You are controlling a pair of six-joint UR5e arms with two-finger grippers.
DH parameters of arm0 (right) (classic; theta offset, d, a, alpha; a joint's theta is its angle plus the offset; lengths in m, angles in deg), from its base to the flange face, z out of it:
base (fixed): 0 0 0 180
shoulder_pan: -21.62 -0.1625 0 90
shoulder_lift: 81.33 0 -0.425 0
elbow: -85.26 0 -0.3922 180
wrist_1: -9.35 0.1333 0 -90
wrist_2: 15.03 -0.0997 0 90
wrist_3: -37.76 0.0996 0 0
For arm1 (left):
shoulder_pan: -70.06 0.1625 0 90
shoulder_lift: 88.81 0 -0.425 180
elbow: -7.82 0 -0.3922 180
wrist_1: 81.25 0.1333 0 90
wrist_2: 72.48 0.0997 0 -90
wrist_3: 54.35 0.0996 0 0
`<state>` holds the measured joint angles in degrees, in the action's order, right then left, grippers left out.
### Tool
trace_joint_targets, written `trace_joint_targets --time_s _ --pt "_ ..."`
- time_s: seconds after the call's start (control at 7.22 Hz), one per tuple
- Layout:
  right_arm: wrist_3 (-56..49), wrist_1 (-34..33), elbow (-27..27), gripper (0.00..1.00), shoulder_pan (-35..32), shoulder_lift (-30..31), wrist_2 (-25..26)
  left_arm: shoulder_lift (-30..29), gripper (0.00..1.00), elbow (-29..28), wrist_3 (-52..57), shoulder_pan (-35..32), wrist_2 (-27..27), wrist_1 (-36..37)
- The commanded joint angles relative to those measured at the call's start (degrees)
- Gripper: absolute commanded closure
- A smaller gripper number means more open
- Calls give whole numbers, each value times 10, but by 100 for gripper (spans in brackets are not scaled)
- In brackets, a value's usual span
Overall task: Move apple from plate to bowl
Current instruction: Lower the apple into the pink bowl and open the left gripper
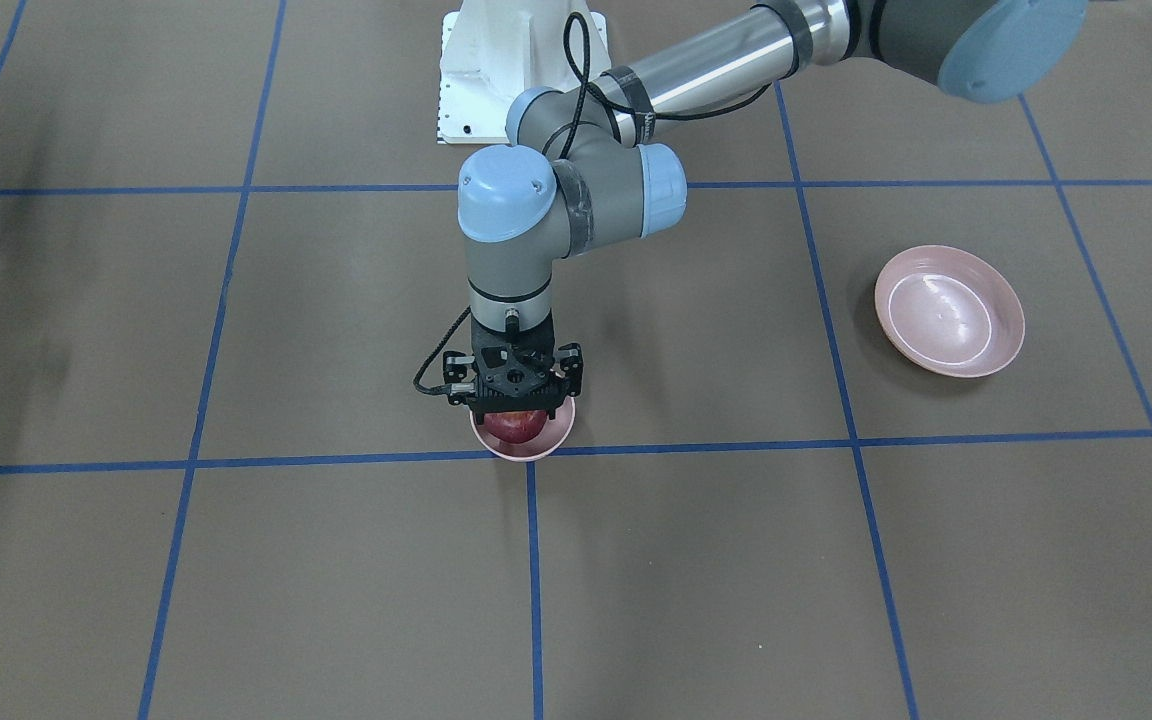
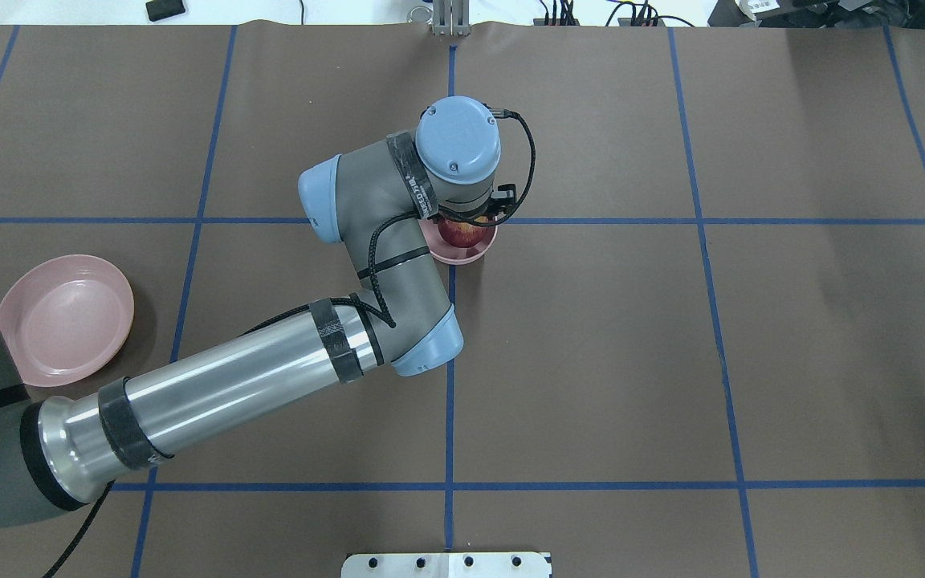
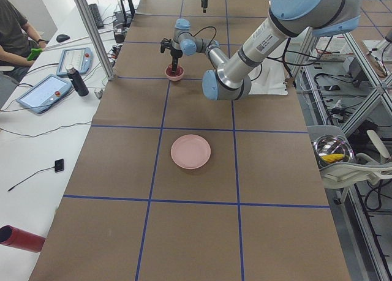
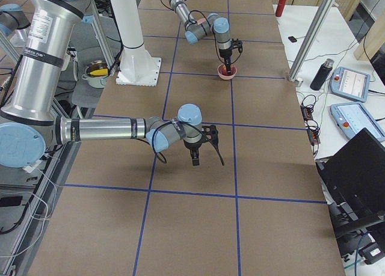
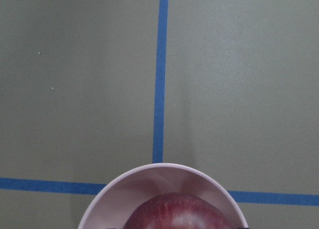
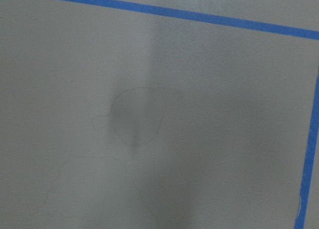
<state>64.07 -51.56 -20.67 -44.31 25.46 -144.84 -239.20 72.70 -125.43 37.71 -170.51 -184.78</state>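
Apple (image 1: 516, 428) sits inside bowl (image 1: 526, 452), low in the cup, near table (image 1: 336, 560) centre where two blue tape lines cross. Plate (image 1: 949, 311) lies bare, well apart, toward the robot's left.

Progress, by my reading: transfer nearly complete. Fruit is off the plate and down in the bowl. What is left: let go, if not done, then lift clear without dragging apple or bowl along.

Left gripper (image 1: 518, 408) hangs straight down directly over the apple, its body covering most of the fruit from above. Fingers reach down past the bowl rim either side of the apple; whether they clamp it or stand just off it, cannot tell. The wrist view shows mostly bare table and blue tape, with only the apple's upper curve and the far rim at the bottom.

Right gripper (image 4: 194, 157) hovers over bare table, well apart from everything; jaw state cannot be told.

Orientation: apple is near-round, no clear long axis. Stem end hidden under the gripper, so which way the stem points cannot be told. Fit looks loose, apple leaving clear room in the bowl.
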Motion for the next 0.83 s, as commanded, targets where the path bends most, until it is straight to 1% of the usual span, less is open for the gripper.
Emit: trace_joint_targets --time_s 0.0,0.14,0.28,0.42,0.55,0.69 --pt "1 0 2 0 0 -2 0 5 2 2 2 1 3 -4" --pt "1 0 2 0 0 -2 0 10 2 3 2 1 4 -4" --pt "1 0 2 0 0 -2 0 15 2 17 3 0 12 -2" --pt "1 0 2 0 0 -3 0 55 2 80 5 -2 9 3" --pt "1 0 2 0 0 -5 1 132 2 189 24 -11 6 26" --pt "1 0 2 0 0 -6 1 226 2 337 102 -22 4 97"
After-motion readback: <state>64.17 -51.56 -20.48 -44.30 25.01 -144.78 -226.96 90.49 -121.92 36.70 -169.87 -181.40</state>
